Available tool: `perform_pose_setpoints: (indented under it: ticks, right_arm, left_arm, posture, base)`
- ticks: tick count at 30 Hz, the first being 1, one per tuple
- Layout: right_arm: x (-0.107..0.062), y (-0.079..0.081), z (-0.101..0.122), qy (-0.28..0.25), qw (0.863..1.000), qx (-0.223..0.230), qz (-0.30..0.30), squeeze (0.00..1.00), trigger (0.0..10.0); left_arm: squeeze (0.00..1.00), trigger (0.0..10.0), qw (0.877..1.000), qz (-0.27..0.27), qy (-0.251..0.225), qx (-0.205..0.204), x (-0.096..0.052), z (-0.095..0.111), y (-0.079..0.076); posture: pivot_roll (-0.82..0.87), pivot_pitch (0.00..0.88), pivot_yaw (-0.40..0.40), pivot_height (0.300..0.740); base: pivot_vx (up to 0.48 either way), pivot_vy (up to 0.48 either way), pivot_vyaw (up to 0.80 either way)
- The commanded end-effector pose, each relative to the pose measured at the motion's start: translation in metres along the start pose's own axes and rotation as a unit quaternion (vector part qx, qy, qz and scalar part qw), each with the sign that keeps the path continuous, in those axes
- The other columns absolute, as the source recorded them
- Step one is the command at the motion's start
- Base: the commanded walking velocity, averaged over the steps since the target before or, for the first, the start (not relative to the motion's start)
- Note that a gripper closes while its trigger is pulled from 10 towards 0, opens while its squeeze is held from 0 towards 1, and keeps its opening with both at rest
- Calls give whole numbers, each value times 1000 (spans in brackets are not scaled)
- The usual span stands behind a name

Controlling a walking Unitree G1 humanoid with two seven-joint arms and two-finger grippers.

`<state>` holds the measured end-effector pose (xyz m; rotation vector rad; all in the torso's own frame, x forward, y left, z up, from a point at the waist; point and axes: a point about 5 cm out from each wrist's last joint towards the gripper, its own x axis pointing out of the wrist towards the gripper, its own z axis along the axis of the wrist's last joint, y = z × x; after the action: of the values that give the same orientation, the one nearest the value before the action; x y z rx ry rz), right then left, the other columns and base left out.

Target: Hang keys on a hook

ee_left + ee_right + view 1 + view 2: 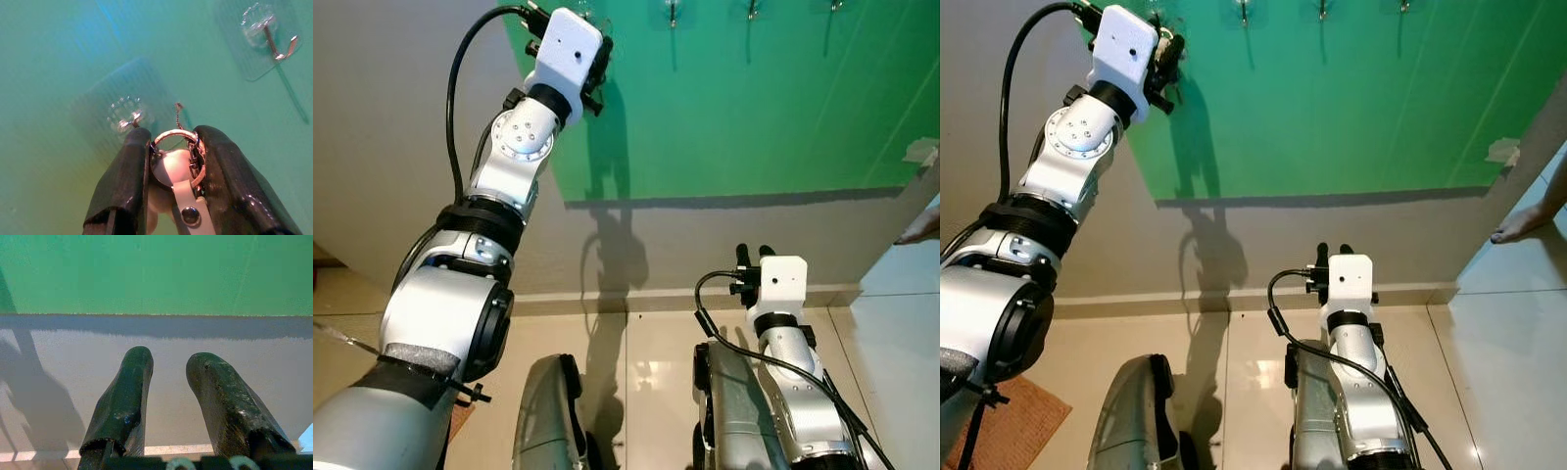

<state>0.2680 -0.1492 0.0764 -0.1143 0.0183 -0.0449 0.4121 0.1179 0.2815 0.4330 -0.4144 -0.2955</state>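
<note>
Your left gripper (171,147) is raised to the green wall (754,108), fingers closed tight on the key ring (175,156), holding it just beside the clear hook (128,117) so the ring can slip on.

1. Four hooks run in a row along the top of the green wall panel (754,108): the leftmost hook (579,12) beside the raised left gripper (168,142), then a second hook (673,12), a third hook (753,10) and the rightmost hook (835,6).
2. Two hooks appear in the left wrist view: a near hook (128,117) and a farther hook (274,41).
3. One key ring (177,156) sits between that gripper's fingers.
4. Two robot arms: one raised on the left, one low on the right with the right gripper (168,367).
5. One person's foot (1518,225) at the far right.
6. One brown mat (1013,426) near left.
</note>
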Motion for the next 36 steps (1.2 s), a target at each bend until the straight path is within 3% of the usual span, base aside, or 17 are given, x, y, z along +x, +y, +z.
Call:
perform_pose_setpoints:
  ticks: [1,2,3,10,14,20,25,36]
  right_arm:
    - [-3,2,0,3,1000,2,-1,0,10000]
    - [-3,2,0,3,1000,2,-1,0,10000]
    - [-4,1,-1,5,1000,3,-2,0,10000]
    - [-4,1,-2,8,1000,1,0,0,10000]
    - [-4,1,-2,9,1000,1,1,0,10000]
    - [-4,1,-2,10,1000,1,2,0,10000]
    - [-4,1,-2,10,1000,1,2,0,10000]
    - [-6,1,-4,13,1000,-3,6,0,10000]
  left_arm:
    - [0,0,999,13,38,-13,0,-8,5]
    - [0,0,999,13,38,-13,0,-8,5]
    - [0,0,997,16,67,-40,-2,-18,2]
    - [0,0,995,19,76,-62,-2,-21,-3]
    - [0,0,998,14,46,-45,-2,-15,-5]
    - [0,0,998,8,-50,34,-6,3,-10]
    - [0,0,996,50,-71,-16,-4,11,-1]
    - [0,0,989,86,-116,-14,-6,23,6]
  posture:
    - [-179,114,127,536]
    - [-179,114,127,536]
    - [-180,116,125,536]
    - [-174,116,119,536]
    - [-170,117,118,536]
    - [-167,121,116,536]
    - [-167,117,114,536]
    - [-166,100,107,536]
  base:
    - [0,0,0]
    - [0,0,0]
    - [0,0,0]
    - [0,0,0]
    - [0,0,0]
    - [0,0,0]
    - [0,0,0]
    - [0,0,0]
